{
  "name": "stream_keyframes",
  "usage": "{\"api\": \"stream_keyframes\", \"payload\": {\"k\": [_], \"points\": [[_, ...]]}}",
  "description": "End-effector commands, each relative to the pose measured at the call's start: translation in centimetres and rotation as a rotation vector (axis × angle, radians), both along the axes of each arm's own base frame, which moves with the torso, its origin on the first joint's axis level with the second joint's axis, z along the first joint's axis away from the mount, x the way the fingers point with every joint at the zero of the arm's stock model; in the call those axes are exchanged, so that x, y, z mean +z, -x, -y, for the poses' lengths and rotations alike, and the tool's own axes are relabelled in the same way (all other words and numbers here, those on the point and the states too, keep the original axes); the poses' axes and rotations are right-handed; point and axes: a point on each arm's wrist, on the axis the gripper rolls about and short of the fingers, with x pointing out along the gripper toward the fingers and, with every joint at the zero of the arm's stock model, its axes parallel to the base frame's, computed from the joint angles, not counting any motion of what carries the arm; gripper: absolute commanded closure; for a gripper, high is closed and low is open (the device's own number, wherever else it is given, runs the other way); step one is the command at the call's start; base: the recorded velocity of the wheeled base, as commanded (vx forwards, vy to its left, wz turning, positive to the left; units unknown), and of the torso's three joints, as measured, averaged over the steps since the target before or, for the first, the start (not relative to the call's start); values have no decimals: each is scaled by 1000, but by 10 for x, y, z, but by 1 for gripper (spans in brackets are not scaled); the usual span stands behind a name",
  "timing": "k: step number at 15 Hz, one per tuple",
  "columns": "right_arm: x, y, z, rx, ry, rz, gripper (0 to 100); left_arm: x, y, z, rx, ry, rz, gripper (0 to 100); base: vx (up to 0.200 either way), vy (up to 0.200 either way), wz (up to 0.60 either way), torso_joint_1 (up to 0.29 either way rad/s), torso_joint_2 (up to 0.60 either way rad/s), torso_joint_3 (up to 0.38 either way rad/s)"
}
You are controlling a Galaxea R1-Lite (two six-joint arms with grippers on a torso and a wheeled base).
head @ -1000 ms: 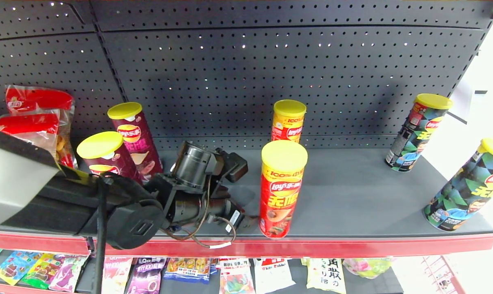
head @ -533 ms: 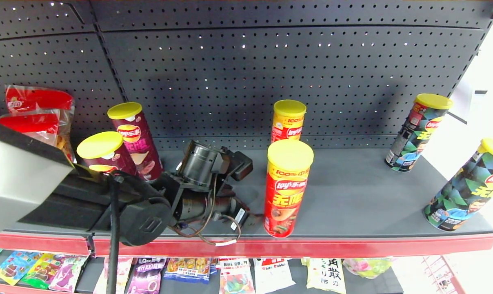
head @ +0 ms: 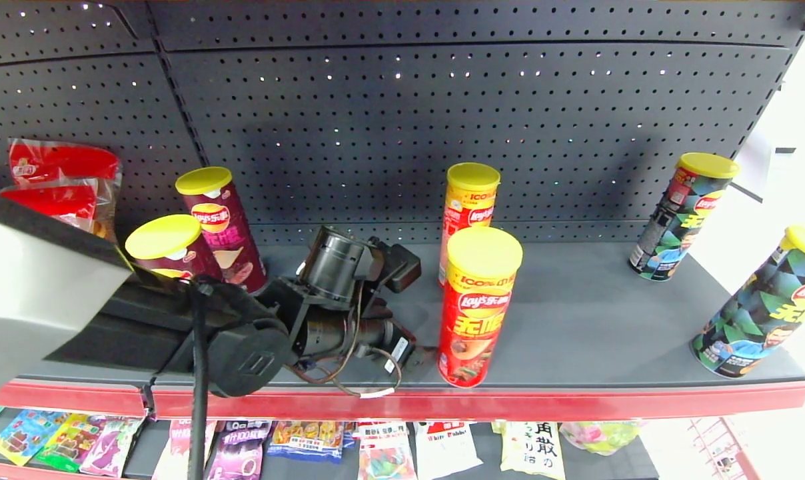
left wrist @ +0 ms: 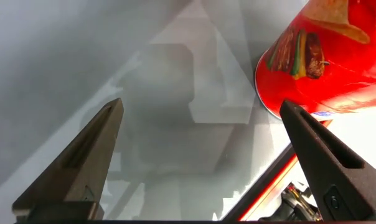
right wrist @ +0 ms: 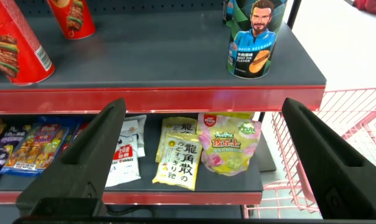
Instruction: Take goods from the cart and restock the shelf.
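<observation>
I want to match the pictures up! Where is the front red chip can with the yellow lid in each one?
Head view: the front red chip can stands mid-shelf, just behind the red shelf edge.
Left wrist view: the can's base sits beside the open left gripper.
Right wrist view: the can stands on the shelf, well apart from the blue-green can.
Shared landmark: the red shelf edge.

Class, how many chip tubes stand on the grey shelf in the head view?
6: two maroon tubes at left, two red tubes in the middle, two dark patterned tubes at right. The left arm may hide more.
</observation>
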Motion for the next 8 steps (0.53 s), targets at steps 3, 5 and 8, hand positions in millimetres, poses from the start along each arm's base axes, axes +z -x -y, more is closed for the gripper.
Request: {"api": "stream_keyframes", "payload": {"k": [3, 5, 8], "points": [[0, 0, 0, 0, 0, 0, 0, 1, -2, 3, -3, 4, 4, 0, 0, 0, 0, 0, 0, 0], [0, 0, 0, 0, 0, 0, 0, 0, -2, 4, -4, 3, 3, 0, 0, 0, 0, 0, 0, 0], [0, 0, 0, 0, 0, 0, 0, 1, 1, 7, -13, 2, 6, 0, 0, 0, 0, 0, 0, 0]]}}
